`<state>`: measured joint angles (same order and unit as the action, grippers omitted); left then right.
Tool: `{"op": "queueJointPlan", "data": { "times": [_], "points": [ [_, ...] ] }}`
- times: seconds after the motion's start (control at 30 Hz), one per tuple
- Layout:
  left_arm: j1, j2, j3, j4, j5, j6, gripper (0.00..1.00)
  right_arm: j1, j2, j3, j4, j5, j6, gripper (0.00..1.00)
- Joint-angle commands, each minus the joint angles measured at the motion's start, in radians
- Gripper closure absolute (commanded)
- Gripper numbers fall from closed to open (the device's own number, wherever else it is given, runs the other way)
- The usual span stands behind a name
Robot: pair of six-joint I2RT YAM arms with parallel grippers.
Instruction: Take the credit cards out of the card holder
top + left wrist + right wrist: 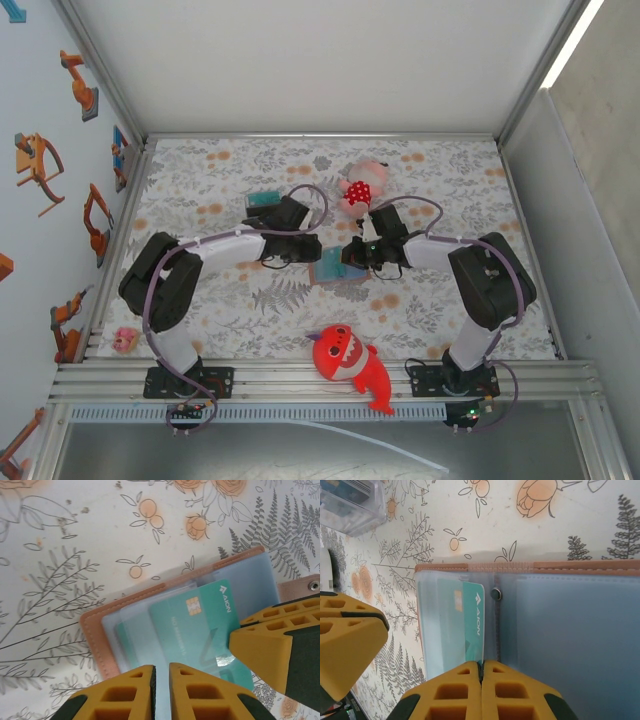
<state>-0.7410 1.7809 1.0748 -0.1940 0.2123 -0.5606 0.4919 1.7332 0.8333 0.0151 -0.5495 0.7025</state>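
The tan-brown card holder (pixel 335 270) lies open on the floral mat between both grippers, its clear blue-grey sleeves (pixel 250 577) facing up. A teal credit card (pixel 200 622) marked AION sticks partway out of a sleeve. My right gripper (pixel 481 666) is shut on that card's edge (pixel 472 625), and its yellow fingers (pixel 260 647) also show in the left wrist view. My left gripper (pixel 161 669) is nearly closed on a clear sleeve at the holder's other side. A second teal card (pixel 122 640) sits deeper in the sleeves. The closure tab (pixel 312 586) lies flat.
A red shark plush (pixel 348 362) lies near the front edge. A pink and red plush (pixel 362 185) sits behind the right gripper. A clear box with a teal block (pixel 263 201) stands behind the left gripper. A small pink toy (pixel 125 340) lies at the left rail.
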Motion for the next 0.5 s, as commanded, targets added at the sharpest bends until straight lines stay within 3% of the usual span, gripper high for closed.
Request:
{"op": "queueJointPlan", "data": {
  "times": [0.0,0.47],
  "points": [
    [-0.015,0.044,0.023,0.000,0.042,0.030,0.85,-0.009,0.006,0.004,-0.064,0.043,-0.017,1.00],
    [-0.010,0.105,0.016,-0.019,0.048,0.036,0.91,-0.025,-0.029,-0.001,-0.155,0.086,-0.068,1.00]
  ]
}}
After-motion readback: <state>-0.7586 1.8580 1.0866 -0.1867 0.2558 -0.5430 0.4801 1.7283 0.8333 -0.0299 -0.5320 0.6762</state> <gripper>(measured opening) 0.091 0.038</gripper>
